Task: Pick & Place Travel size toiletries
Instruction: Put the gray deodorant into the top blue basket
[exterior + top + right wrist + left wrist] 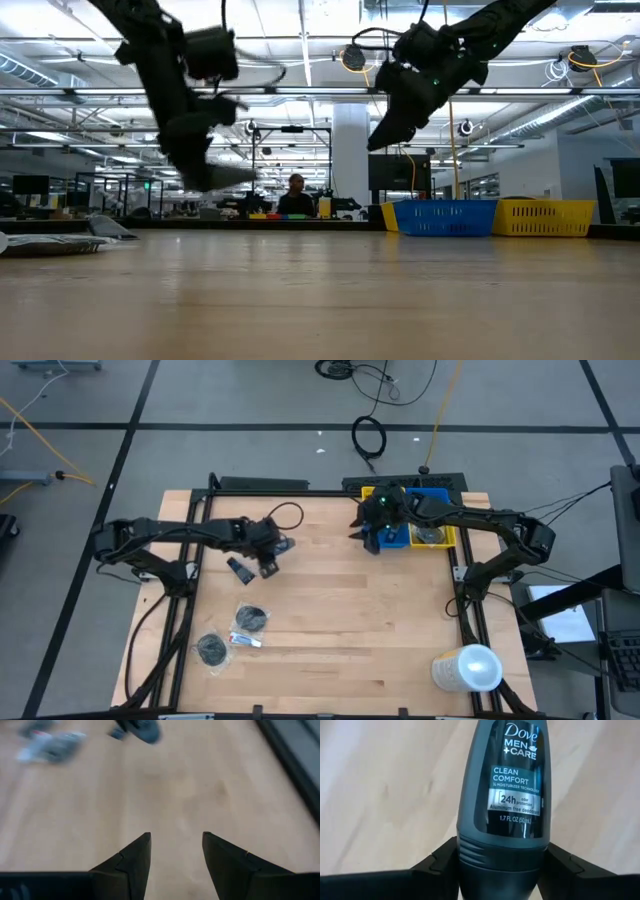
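A dark grey Dove Men+Care roll-on bottle (512, 785) fills the left wrist view and sits in my left gripper (497, 867), over the table's left half (255, 563). In the low view the bottle (232, 177) is above the tabletop. My right gripper (175, 845) is open and empty, above the wood beside the blue bin (358, 532). Near the front left edge lie more toiletries: a dark bagged item (251, 620), a round dark one (212, 650) and a white tube (245, 641). My left gripper pinches the bottle's ribbed cap end (470, 851) between its two fingers (437, 865), one on either side. The fingers point across the bottle, whose labelled body sticks out to one side of them. The bottle is lifted clear of the table, roughly level.
A blue bin (445, 216) and a yellow bin (545, 216) stand at the far right edge. A big white cylinder (467, 668) stands at the near right corner. The table's middle (350, 610) is bare wood. A person (296, 200) sits far behind the table.
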You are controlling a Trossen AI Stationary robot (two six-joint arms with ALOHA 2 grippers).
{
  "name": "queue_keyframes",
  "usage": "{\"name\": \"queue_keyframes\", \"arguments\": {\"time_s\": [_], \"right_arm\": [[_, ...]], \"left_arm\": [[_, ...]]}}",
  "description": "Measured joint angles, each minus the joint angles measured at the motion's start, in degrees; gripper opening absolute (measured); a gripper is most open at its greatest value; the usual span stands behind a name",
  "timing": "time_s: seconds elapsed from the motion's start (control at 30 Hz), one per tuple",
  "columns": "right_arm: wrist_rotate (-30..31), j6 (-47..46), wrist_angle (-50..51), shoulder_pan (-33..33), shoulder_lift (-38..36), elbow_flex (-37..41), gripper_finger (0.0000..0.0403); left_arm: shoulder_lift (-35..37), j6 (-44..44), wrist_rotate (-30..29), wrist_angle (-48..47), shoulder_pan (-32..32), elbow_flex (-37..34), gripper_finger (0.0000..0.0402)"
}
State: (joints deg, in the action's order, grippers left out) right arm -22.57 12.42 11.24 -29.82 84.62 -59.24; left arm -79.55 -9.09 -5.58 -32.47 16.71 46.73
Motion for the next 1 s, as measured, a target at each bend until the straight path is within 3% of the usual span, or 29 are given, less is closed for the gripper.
{"name": "queue_keyframes", "arguments": {"time_s": [0.23,0.47,1.0], "right_arm": [[-14.6,-0.3,-4.5,0.0,0.0,0.0,0.0174],[-24.1,-1.5,-9.3,0.9,0.0,0.0,0.0174],[-27.0,-3.2,-25.7,7.5,0.0,0.0,0.0203]], "left_arm": [[0.0,4.1,-0.1,12.1,-5.3,5.3,0.0185],[0.1,7.6,0.1,22.9,-8.2,6.4,0.0185],[0.1,9.9,0.0,34.9,-12.2,6.4,0.0185]]}}
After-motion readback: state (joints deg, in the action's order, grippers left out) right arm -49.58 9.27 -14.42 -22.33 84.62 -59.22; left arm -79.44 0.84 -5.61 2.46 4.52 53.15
